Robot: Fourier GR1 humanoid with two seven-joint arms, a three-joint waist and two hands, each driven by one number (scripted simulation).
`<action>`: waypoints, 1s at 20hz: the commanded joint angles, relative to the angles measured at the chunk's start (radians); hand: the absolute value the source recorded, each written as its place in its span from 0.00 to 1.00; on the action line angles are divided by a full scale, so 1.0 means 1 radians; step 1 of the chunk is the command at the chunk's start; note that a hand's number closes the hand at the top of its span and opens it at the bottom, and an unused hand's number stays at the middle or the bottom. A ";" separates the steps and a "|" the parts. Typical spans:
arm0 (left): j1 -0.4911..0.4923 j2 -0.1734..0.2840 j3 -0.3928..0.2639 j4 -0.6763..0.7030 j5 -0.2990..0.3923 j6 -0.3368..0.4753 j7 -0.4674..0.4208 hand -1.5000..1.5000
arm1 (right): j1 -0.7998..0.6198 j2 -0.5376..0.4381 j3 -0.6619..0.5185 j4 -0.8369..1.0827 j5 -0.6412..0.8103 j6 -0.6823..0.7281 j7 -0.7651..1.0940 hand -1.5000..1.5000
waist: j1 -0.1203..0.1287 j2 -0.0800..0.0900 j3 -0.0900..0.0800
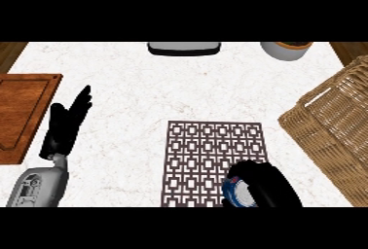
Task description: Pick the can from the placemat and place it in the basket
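Observation:
A brown patterned placemat (208, 155) lies on the white marble counter at lower centre. Over its lower right corner my right hand (266, 182) is curled round a blue and white can (236, 193), of which the top and blue side show at the left of the hand. The woven wicker basket (327, 124) stands at the right edge, to the right of the mat and the hand. My left hand (68, 124) rests open on the left, fingers pointing up, next to the wooden board.
A wooden cutting board (22, 114) lies at the left edge. At the back edge stand a grey appliance (183, 47) and a white pot (286, 49). Bare counter stretches between the mat and the back objects.

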 commanded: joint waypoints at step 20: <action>0.007 0.024 0.013 -0.040 0.004 -0.019 0.027 0.50 | 0.592 -0.172 0.203 -0.915 -0.178 0.032 0.036 1.00 | -0.020 0.012 0.008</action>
